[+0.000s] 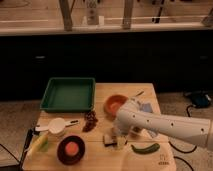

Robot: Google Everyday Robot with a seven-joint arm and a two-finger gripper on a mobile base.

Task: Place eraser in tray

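Note:
The eraser [109, 139], a small pale block on a dark base, lies on the wooden table near the front middle. My gripper [119, 136] is at the end of the white arm [165, 127], which reaches in from the right. The gripper is down at the eraser's right side and hides part of it. The green tray [52, 102] sits at the table's back left, well apart from the eraser, and holds nothing.
An orange bowl [116, 104] stands behind the gripper, with a blue-grey cloth [146, 107] to its right. A green pepper [146, 148] lies front right. A dark plate [60, 155] holding an orange item, a white cup [56, 126], a dark red cluster [90, 120] and a yellow-green item [39, 144] crowd the front left.

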